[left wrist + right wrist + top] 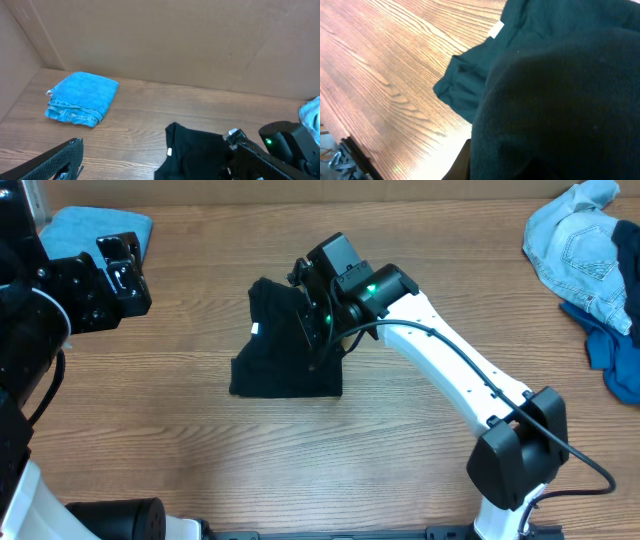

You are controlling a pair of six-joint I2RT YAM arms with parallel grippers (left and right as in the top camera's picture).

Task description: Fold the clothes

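Progress stands near the midpoint, by judgement. One light-blue piece (100, 228) lies folded at the far left corner of the worktop (180, 460). The black T-shirt (275, 370) sits mid-worktop, gathered into a compact but uneven block (white tag (254, 330) showing on its left side), so its fold looks unfinished. The right claw (312, 320) is clenched on it, holding part of it up; fabric fills the right wrist view. The left claw (118, 272) hangs released near the left edge, holding nothing. The denim heap (580, 245) and royal-blue garment (615, 360) at the right edge lie unfolded.
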